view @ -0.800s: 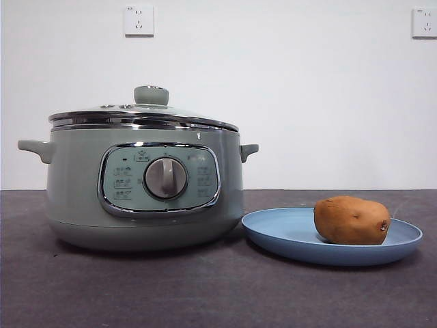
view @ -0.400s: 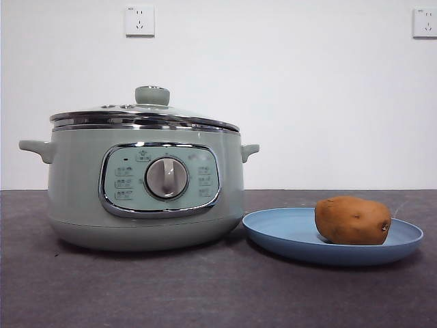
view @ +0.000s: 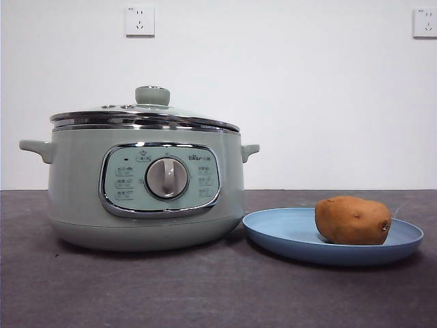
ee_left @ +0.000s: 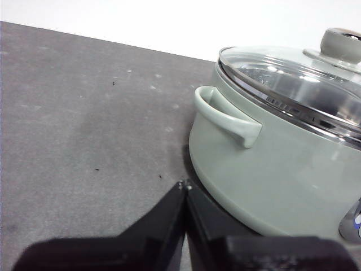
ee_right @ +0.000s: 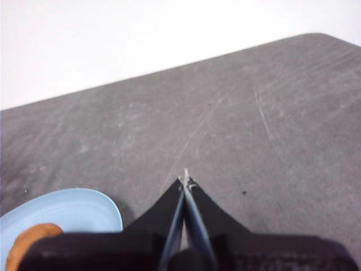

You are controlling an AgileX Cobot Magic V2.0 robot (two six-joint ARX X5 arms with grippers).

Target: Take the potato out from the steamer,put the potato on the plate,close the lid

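Nothing on the table has moved since a second ago: the potato (view: 352,220), firm and easy to pinch across its middle, lies on the plate (view: 280,236), the lid (view: 145,116) sits on the steamer (view: 145,184), and both the left gripper (ee_left: 185,186) and right gripper (ee_right: 185,179) are pressed together, holding nothing.

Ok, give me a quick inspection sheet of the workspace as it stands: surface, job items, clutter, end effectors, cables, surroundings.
Surface: dark grey table, with faint scratches and specks.
Steamer: upright at front view left, dial facing the camera.
Lid: seated on the steamer's rim, knob up.
Plate: flat on the table just right of the steamer.
Potato: lying on the plate, toward its right side, dark spot at the right end.
Clutter: nothing seen.
Left end effector: shut, empty, low beside the steamer's side handle.
Right end effector: shut, empty, over bare table beside the plate.
Cables: nothing seen.
Surroundings: white wall with two sockets.
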